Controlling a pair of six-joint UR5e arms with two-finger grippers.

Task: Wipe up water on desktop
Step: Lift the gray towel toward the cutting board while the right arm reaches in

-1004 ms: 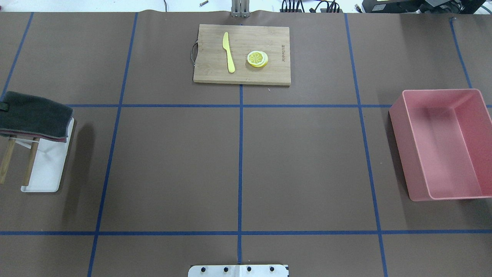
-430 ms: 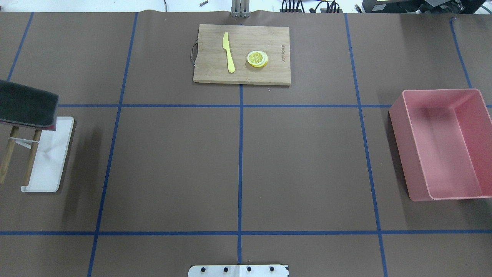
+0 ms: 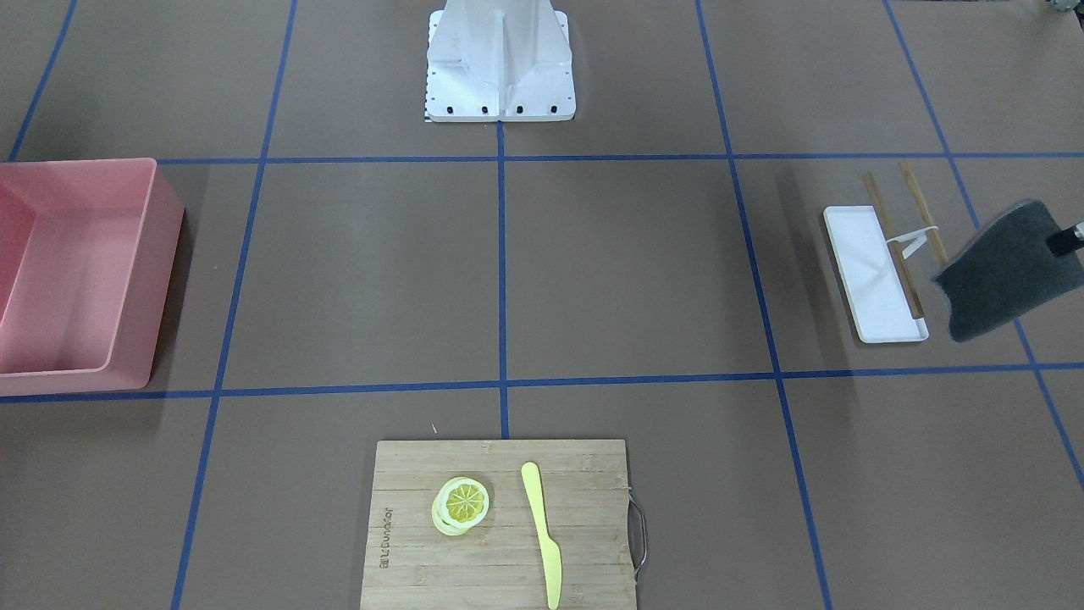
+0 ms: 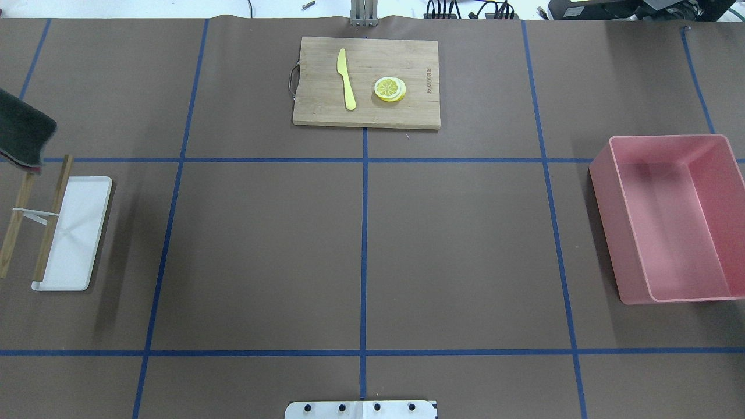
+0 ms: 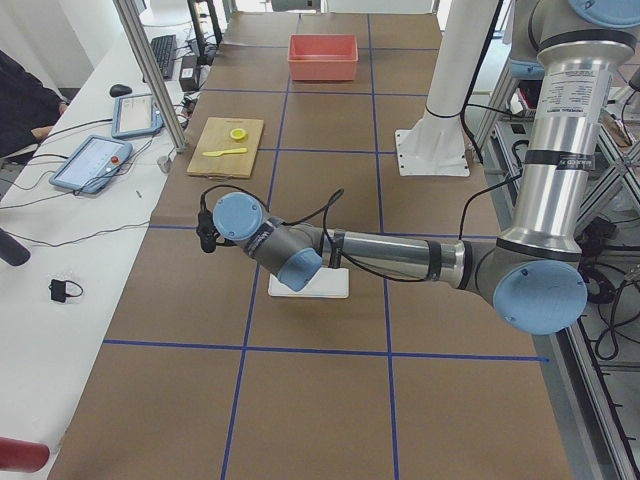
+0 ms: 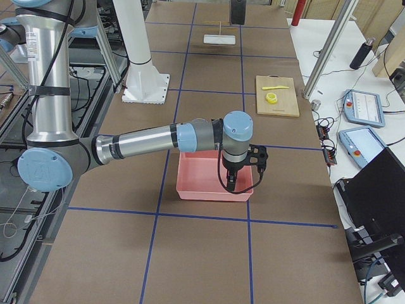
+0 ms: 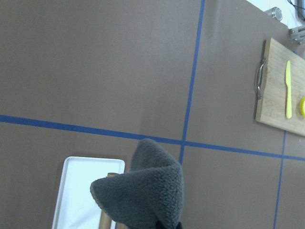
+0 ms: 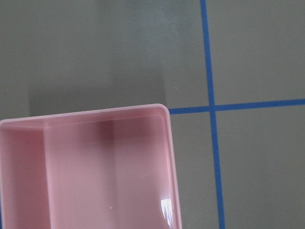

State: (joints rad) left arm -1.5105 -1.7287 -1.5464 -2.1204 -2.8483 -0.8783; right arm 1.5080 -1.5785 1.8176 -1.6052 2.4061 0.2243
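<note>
The matte brown desktop (image 4: 262,250) with its blue tape grid has its things at the margins: a bamboo cutting board (image 4: 401,116) at the far edge, a pink plastic bin (image 4: 605,192) on the robot's right, a white rectangular tray (image 4: 81,244) on its left. The dark grey fleecy cloth (image 3: 1003,271) has drawn off the tray's far end since a moment ago, baring two wooden rods (image 4: 55,215). The left gripper (image 3: 1063,241) is clamped on the cloth, raised with the desktop below it; the right gripper (image 6: 231,180) hangs over the bin, and its jaws stand wide open.
</note>
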